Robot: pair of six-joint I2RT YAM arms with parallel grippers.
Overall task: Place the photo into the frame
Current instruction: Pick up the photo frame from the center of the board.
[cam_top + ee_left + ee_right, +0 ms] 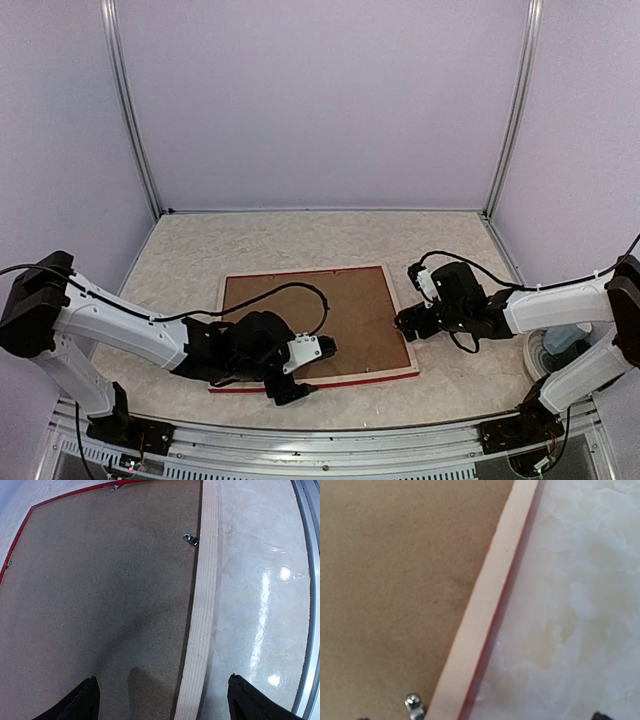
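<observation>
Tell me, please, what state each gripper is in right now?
Left gripper: open, holding nothing.
Right gripper: apparently open, holding nothing.

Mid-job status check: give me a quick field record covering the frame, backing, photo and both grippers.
frame: face down on the table
backing board: brown, sits inside the frame's back
photo: not visible in any view
left gripper: open, fingers straddling the frame's near rail
right gripper: at the frame's right rail; open
metal tab: on the board beside the rail
</observation>
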